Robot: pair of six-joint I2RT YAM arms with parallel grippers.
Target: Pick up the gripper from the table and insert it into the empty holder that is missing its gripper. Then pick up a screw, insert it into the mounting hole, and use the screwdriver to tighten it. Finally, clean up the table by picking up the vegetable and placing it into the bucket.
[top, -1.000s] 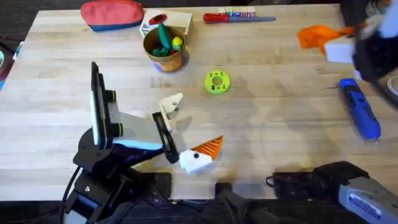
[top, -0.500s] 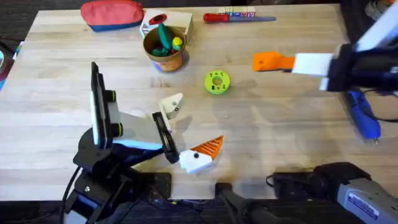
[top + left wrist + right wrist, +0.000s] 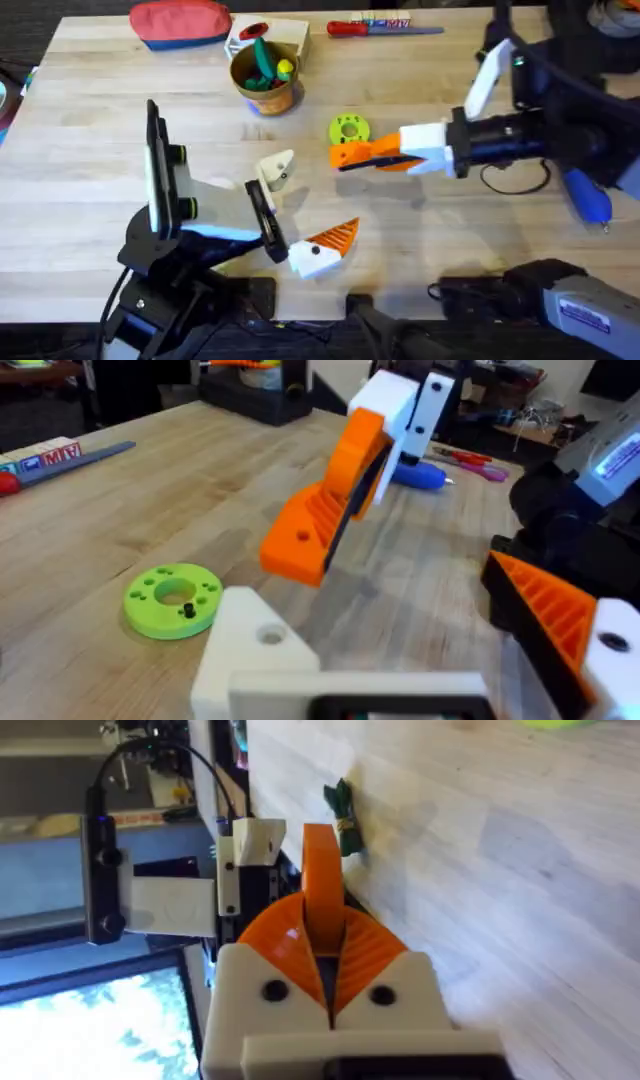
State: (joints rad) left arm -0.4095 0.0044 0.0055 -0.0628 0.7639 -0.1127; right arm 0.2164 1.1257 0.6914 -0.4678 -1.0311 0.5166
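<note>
Premises: a robotics lab or workshop. A light wooden butcher-block tabletop (image 3: 120,90) carries a black robot arm (image 3: 170,215) fixed at its near edge, with 3D-printed white and orange parts on its claw. Tools lie on the surface: a blue powered screwdriver (image 3: 585,190) and a red-handled file (image 3: 375,28). The left wrist view shows a cluttered bench (image 3: 510,415) behind with further hand tools, cables and dark equipment. A green printed disc (image 3: 348,130) rests mid-table.
</note>
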